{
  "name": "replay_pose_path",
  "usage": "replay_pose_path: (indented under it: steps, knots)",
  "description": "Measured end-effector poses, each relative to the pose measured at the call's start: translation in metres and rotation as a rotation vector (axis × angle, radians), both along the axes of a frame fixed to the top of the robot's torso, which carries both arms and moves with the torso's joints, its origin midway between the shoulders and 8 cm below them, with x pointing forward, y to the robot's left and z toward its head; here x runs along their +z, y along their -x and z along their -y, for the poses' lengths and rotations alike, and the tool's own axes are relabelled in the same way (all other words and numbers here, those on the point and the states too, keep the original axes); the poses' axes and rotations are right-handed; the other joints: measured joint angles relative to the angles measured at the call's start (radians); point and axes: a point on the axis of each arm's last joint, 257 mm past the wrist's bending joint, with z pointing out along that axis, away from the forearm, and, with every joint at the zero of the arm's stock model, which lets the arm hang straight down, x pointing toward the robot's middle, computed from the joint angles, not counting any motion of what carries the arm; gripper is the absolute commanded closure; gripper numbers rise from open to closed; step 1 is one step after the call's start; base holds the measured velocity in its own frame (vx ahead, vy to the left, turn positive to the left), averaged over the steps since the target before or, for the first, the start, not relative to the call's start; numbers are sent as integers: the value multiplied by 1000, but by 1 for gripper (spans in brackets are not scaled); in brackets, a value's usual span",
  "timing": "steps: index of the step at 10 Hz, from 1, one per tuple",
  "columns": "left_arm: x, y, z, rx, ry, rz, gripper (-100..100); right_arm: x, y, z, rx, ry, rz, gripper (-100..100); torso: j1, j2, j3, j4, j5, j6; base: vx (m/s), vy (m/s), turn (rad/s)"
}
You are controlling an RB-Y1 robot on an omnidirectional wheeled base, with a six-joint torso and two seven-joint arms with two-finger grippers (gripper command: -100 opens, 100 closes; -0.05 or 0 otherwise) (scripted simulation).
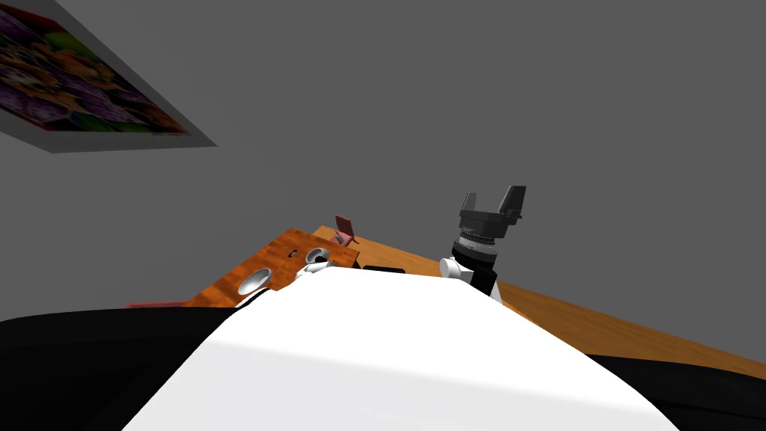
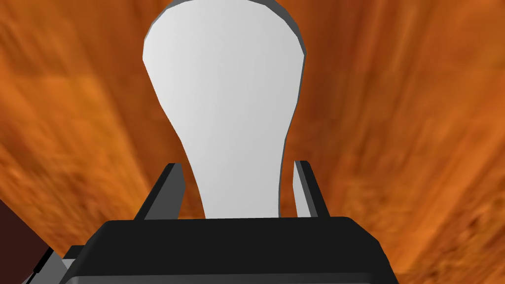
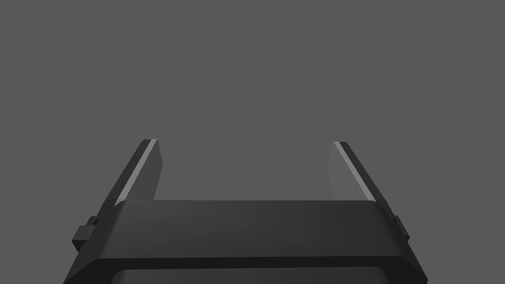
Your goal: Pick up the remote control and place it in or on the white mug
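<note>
The remote control [image 2: 227, 98] is drawn as a flat white, bulb-shaped piece with a grey edge, over the orange wooden table [image 2: 404, 123]. My left gripper [image 2: 236, 165] is open around its narrow end, one finger clear of each side. In the head view a white oval [image 1: 254, 280], probably the same piece, lies near the table's left end. The white mug [image 1: 318, 256] stands just right of it, its mouth open. My right gripper [image 1: 494, 196] is raised above the table's right part, its fingers [image 3: 148, 167] open with nothing between them.
A small pink-red object [image 1: 345, 228] stands at the table's far edge behind the mug. A dark flat slab [image 1: 383, 269] lies to the mug's right. A dark red strip [image 1: 153, 304] runs beside the table's left end. The tabletop [image 1: 598, 322] stretches away to the right.
</note>
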Motion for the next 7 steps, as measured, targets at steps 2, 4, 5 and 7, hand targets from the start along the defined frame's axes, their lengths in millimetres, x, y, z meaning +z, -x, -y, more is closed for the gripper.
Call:
replay_pose_path:
  steps: [2, 4, 5, 7]
  knots:
    - [5, 8, -9, -14, 2, -3, 0, 0, 0, 0, 0, 0, 0, 0, 0, 0, 0, 0, 0, 1, 20, -29, 13]
    - [10, -5, -25, -8, -17, 17, 100, 0, 0, 0, 0, 0, 0, 0, 6, 5, 3, 2, -1, 0, -69, 22, 41]
    - [17, -9, -41, -10, -39, 29, 100, 0, 0, 0, 0, 0, 0, 0, 7, 8, 4, 2, -1, -1, -43, 8, 11]
    - [23, -12, -44, -13, -47, 32, 100, 0, 0, 0, 0, 0, 0, 0, 4, 5, 4, 2, -1, 1, -36, -11, 23]
